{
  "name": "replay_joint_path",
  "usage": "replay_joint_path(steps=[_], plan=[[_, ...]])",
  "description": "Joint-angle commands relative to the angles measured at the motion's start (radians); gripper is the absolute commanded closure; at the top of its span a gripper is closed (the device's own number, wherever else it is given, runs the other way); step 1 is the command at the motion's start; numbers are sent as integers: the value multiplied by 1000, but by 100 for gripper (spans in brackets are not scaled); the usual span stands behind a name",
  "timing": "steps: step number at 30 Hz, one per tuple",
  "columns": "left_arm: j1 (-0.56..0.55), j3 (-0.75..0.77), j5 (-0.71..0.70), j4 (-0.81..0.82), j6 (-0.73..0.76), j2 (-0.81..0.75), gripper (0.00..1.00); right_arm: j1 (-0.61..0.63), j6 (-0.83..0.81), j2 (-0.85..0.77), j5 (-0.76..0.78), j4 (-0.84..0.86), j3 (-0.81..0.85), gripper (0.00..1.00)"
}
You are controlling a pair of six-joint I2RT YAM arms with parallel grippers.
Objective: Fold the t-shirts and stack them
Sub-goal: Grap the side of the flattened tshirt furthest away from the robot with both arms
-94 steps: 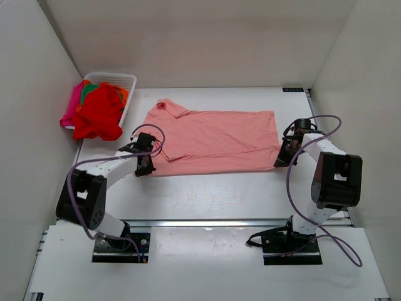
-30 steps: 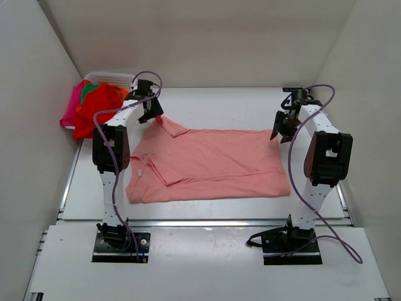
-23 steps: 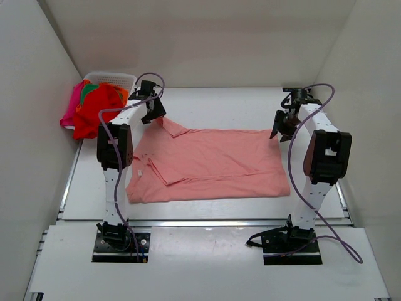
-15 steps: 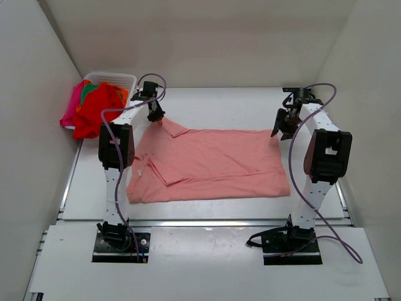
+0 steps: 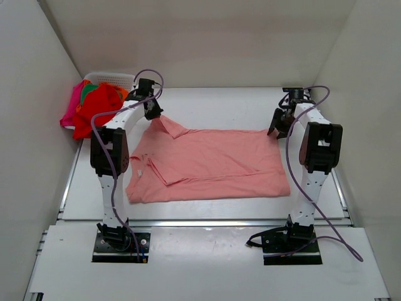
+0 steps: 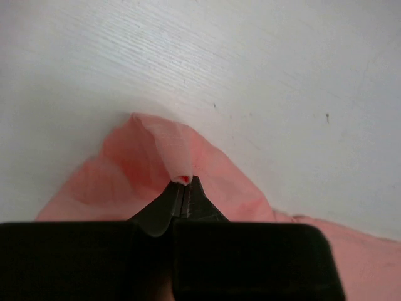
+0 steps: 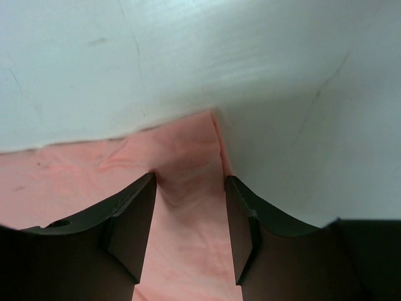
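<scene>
— The left gripper (image 6: 183, 190)?
— Out over the table (image 5: 219, 100), clamped tight on a raised peak of the pink shirt (image 5: 213, 160), far left corner. The right gripper (image 7: 190, 183) gapes wide, straddling the far right corner.
— The rest?
— Lying flat. A red shirt (image 5: 97, 116) is heaped on the basket (image 5: 119, 78).

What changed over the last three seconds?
Both arms swung from the near corners of the salmon-pink shirt to its far ones; the shirt now lies nearer the bases. The left gripper is pinched shut on its far-left corner, the right gripper open astride the far-right one. The basket and red shirt stayed put.
</scene>
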Motion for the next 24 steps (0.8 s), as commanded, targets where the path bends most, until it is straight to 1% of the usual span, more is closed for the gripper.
replay_joint_path(steps=[1, 4, 7, 9, 11, 12, 13, 14, 17, 24], plan=[[-19, -71, 34, 24, 9, -175, 100, 2, 25, 40, 16, 29, 109, 54], [-27, -137, 37, 15, 12, -242, 100, -2, 24, 80, 36, 3, 157, 54], [-22, -179, 39, 10, 16, -301, 100, -10, 24, 95, 16, 24, 154, 54], [-31, -219, 57, 5, 20, -345, 100, -15, 21, 101, 2, 30, 154, 63], [-30, -245, 50, 2, 22, -373, 100, -22, 22, 106, -21, 14, 182, 79], [-30, -260, 49, 1, 25, -391, 100, -15, 25, 115, -28, 2, 191, 84], [-28, -269, 46, -2, 25, -399, 100, -22, 21, 118, -41, -15, 206, 98], [-22, -285, 46, -5, 23, -417, 100, -21, 15, 118, -42, -20, 209, 100], [-16, -325, 49, -4, 25, -454, 100, -15, 8, 104, -50, -19, 212, 100], [-8, -317, 26, -70, 42, -569, 100, -42, -33, 81, -87, -34, 254, 100]])
